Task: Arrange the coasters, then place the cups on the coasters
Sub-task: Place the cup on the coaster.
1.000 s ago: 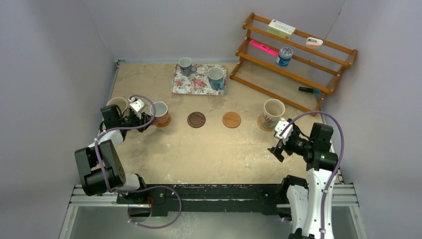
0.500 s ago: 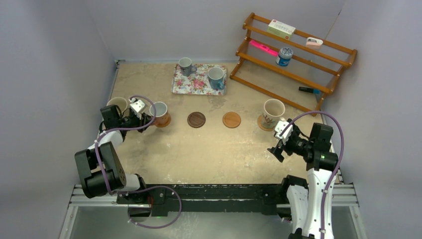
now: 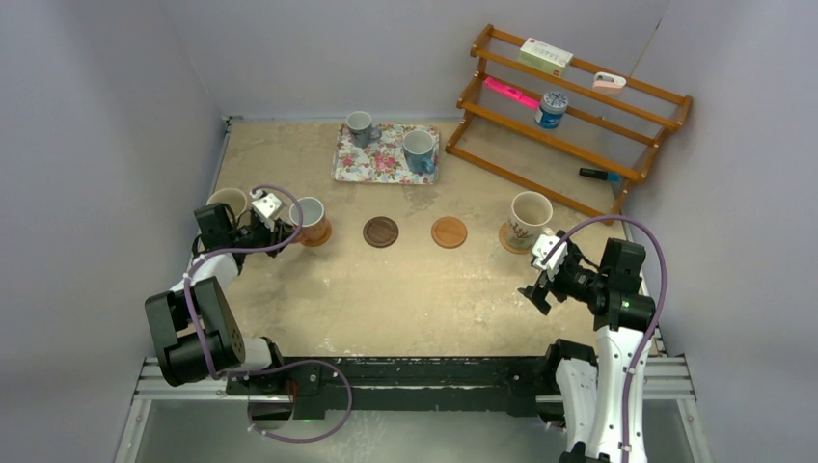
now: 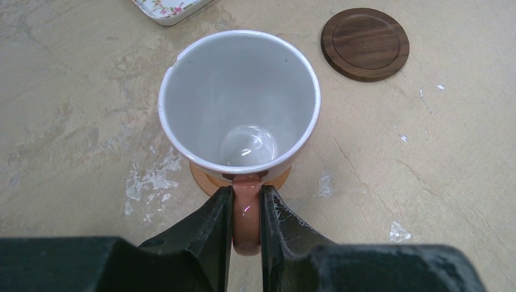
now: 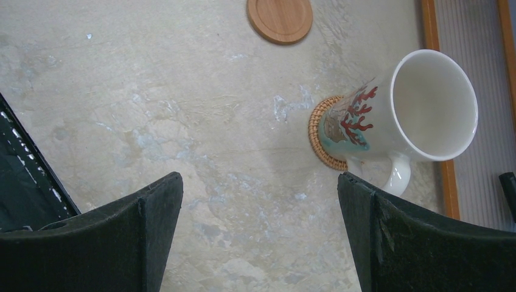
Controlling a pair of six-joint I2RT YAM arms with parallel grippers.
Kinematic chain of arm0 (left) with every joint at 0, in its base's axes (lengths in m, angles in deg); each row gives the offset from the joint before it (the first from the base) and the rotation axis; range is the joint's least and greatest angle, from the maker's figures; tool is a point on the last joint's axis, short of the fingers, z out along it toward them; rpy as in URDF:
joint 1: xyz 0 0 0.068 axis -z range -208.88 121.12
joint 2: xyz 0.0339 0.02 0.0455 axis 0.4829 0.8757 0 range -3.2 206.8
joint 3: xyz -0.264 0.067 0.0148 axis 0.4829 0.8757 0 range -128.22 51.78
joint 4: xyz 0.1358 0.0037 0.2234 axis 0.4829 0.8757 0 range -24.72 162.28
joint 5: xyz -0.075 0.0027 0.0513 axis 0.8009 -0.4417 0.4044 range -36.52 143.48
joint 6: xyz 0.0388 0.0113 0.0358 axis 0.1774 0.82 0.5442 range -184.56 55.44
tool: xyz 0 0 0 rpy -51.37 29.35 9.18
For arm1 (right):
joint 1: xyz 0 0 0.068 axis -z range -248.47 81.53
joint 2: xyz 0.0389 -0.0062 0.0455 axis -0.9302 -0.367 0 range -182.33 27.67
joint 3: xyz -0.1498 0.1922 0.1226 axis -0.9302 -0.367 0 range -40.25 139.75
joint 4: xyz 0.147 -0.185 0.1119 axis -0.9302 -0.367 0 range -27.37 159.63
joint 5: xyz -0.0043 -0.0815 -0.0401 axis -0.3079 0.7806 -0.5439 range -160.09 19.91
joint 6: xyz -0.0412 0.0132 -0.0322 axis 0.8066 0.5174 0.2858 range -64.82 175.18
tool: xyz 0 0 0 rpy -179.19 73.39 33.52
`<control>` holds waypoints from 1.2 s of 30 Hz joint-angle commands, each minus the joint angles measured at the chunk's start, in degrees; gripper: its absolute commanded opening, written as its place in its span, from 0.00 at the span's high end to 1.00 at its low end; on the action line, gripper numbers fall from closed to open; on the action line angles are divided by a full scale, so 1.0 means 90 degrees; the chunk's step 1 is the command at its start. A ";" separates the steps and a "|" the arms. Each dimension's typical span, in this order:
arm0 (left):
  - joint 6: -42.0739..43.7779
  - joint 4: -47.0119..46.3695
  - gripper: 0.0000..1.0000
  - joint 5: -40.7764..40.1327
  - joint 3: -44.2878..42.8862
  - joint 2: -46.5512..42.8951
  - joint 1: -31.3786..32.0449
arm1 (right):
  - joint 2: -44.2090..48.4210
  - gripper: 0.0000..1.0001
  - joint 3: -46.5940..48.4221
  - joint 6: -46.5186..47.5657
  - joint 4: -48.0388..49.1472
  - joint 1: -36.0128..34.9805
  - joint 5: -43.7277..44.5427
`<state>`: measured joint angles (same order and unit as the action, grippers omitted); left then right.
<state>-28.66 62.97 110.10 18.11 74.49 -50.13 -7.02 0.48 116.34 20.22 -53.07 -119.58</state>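
**Scuffed tan bench (image 3: 405, 299) enclosed by plain grey walls (image 3: 106, 116), top and wrist views.**
The left fingers (image 4: 210, 234) stand narrow, pinching the handle of the red mug (image 4: 240, 103), which sits on an orange coaster (image 4: 204, 177); the right fingers (image 5: 152, 225) stand wide and hold nothing, near the printed cream mug (image 5: 420, 109) on its woven coaster (image 5: 319, 143). Between the two lie a bare dark coaster (image 3: 380, 231) and a bare tan coaster (image 3: 449, 231). A grey-blue mug (image 3: 360, 123) and a light blue mug (image 3: 419, 147) stand on the floral tray (image 3: 381, 164) at the back; a wooden rack (image 3: 569, 116) stands in the right corner. Pale worn patches mark the bench.
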 commanded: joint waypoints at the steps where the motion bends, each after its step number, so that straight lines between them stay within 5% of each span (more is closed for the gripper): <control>1: 0.0267 -0.0036 0.81 -0.0031 -0.0234 -0.0227 -0.0060 | 0.0047 0.01 -0.0033 0.0113 -0.0140 0.0018 -0.0260; 11: 0.0318 0.0026 0.81 0.0035 -0.0241 -0.0227 -0.0089 | 0.0044 0.01 -0.0023 0.0137 -0.0158 0.0018 -0.0267; 26: 0.0528 0.0349 0.67 0.0173 -0.0346 -0.0243 -0.0089 | 0.0048 0.01 -0.0023 0.0181 -0.0202 0.0023 -0.0272; 32: 0.0702 0.0690 0.54 0.0268 -0.0380 -0.0314 -0.0089 | 0.0050 0.01 -0.0019 0.0198 -0.0217 0.0018 -0.0282; 36: 0.0835 0.0848 0.33 0.0290 -0.0365 -0.0433 -0.0089 | 0.0056 0.01 -0.0014 0.0205 -0.0232 0.0018 -0.0277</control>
<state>-24.14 68.89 110.02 16.67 72.74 -50.29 -7.02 0.48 117.28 19.23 -53.07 -120.59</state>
